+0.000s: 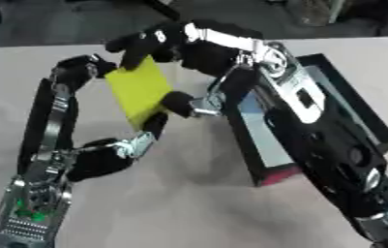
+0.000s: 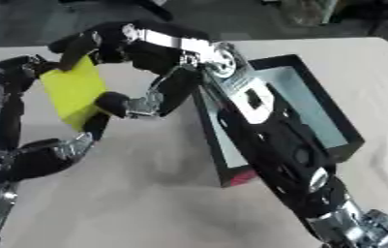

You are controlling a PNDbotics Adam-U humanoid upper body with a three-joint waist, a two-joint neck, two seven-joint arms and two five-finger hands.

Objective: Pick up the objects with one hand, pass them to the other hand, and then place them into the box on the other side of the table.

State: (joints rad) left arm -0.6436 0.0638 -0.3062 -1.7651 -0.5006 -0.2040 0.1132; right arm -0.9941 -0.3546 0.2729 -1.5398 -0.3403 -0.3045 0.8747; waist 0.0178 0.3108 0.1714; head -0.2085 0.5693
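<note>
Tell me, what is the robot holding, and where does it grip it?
A yellow block, held between both hands: right hand on its top edge, left hand at its lower end.

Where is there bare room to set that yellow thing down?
Bare table lies in front, between both arms, and far left. The box floor looks bare beside the right arm. It's crowded around the yellow block, gripped by left robot hand and right robot hand.

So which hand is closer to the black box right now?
Right. The right hand grips the yellow block just left of the box; the left hand holds the block's lower end.
</note>
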